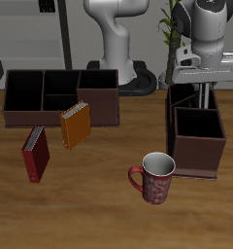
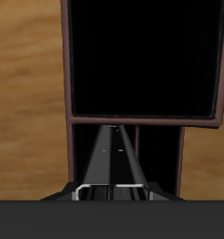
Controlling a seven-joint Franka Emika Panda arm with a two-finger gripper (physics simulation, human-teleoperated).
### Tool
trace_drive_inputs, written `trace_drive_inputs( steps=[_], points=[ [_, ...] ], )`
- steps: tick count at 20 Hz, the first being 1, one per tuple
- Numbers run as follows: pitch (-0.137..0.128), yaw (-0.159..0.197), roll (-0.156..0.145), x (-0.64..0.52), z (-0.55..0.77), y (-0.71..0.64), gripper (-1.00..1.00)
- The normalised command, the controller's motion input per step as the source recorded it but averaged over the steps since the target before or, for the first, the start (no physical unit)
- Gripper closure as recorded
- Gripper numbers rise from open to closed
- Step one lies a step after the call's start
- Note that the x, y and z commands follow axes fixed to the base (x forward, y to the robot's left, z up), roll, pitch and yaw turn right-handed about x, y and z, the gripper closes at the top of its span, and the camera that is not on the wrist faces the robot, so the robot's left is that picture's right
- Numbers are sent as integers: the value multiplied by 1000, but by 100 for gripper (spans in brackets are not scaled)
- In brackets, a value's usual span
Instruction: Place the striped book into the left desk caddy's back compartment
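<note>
Three cells make the left desk caddy (image 1: 196, 131), and the claw (image 1: 198, 89) hangs over the back compartment (image 1: 189, 97), closed on the striped book (image 2: 112, 159), which stands edge-down inside that cell. I judge that the book can catch on the divider wall (image 2: 142, 119) if it tilts, or it may fall crooked if released too high. On the table (image 1: 99, 204) I count one orange book (image 1: 76, 125), one red book (image 1: 36, 154), one mug (image 1: 155, 177) and one wider caddy (image 1: 60, 95).
</note>
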Motion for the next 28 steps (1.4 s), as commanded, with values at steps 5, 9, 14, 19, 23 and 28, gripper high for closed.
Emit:
trace_drive_inputs(
  steps=[5, 9, 14, 19, 23, 28],
  points=[
    [24, -7, 4, 48, -179, 42, 100],
    [25, -1, 12, 41, -137, 72, 100],
    [45, -26, 7, 69, -183, 96, 100],
    [26, -19, -7, 62, -36, -43, -100],
    [-7, -8, -9, 21, 69, -67, -100],
    [-4, -3, -2, 16, 47, -72, -100]
  ],
)
